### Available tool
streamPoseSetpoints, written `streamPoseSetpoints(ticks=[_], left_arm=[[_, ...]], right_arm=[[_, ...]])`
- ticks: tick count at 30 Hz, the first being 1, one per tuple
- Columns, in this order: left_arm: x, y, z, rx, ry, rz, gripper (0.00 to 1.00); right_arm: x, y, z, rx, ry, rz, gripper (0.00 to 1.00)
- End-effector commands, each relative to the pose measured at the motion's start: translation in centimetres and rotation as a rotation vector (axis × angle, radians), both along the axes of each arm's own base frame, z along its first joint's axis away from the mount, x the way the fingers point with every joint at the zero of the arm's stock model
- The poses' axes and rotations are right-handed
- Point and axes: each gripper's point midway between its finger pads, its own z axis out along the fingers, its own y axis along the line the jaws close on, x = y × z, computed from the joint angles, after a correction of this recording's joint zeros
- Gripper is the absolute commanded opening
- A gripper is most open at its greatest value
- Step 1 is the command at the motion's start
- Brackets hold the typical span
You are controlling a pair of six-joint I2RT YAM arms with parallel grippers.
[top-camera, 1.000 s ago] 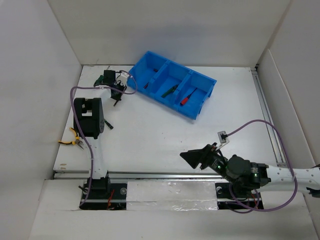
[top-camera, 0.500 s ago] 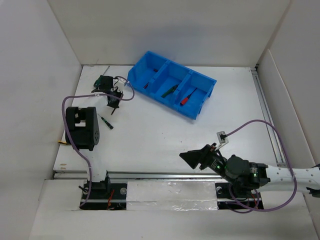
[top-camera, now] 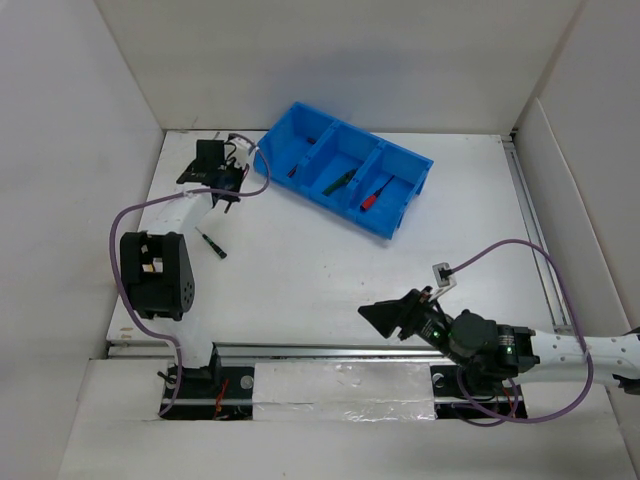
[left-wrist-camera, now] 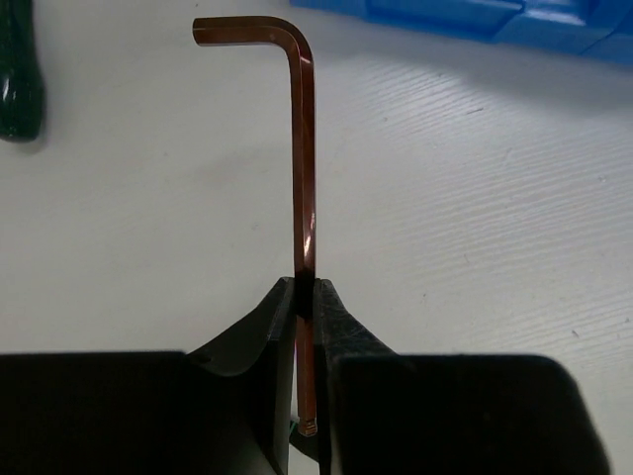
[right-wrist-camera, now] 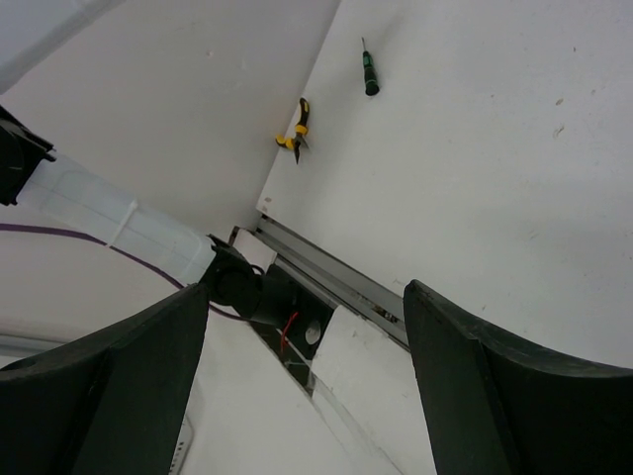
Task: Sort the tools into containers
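Observation:
My left gripper is shut on the long leg of a dark L-shaped hex key, held well above the table. In the top view this gripper is left of the blue three-compartment bin; the bin's edge also shows in the left wrist view. The bin holds a green-handled tool in the middle and a red-handled screwdriver on the right. A green-handled screwdriver lies on the table. Yellow-handled pliers lie near the left edge. My right gripper is open and empty.
White walls enclose the table on three sides. A metal rail runs along the near edge. The left arm's elbow hangs over the near-left corner and hides the pliers in the top view. A purple cable loops over the table at the right.
The left arm's elbow has swung toward the near left and now covers the pliers. The left gripper still holds the hex key near the bin's left end. The right arm has not moved.

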Motion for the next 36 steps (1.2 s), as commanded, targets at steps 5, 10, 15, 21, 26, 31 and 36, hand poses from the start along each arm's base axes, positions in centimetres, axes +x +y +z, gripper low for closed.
streamPoseSetpoints(ticks=[5, 10, 15, 21, 26, 31, 36], left_arm=[[2.6, -4.6, 4.7, -0.040, -0.135, -0.070, 0.00], [5.0, -6.6, 7.7, -0.087, -0.226, -0.094, 0.00], [7.7, -9.6, 7.5, -0.072, -0.238, -0.114, 0.00], [11.8, -12.0, 7.6, -0.039, -0.243, -0.123, 0.00], [14.9, -12.7, 8.0, -0.045, -0.294, -0.111, 0.00], [17.0, -13.0, 6.4, -0.031, -0.301, -0.103, 0.01], [17.6, -12.8, 5.1, -0.013, -0.306, -0.098, 0.22]], right_arm=[[-0.9, 0.9, 1.8, 0.052, -0.026, 0.062, 0.85], [-1.0, 1.4, 1.4, 0.037, -0.018, 0.065, 0.85], [-1.6, 1.8, 2.0, 0.047, -0.019, 0.103, 0.85], [-1.6, 0.6, 3.9, 0.074, -0.025, 0.100, 0.84], [-1.9, -0.7, 5.2, 0.104, -0.044, 0.115, 0.84], [-0.7, -1.3, 4.4, 0.079, -0.030, 0.036, 0.84], [-0.3, -1.0, 4.4, 0.056, -0.028, 0.013, 0.84]])
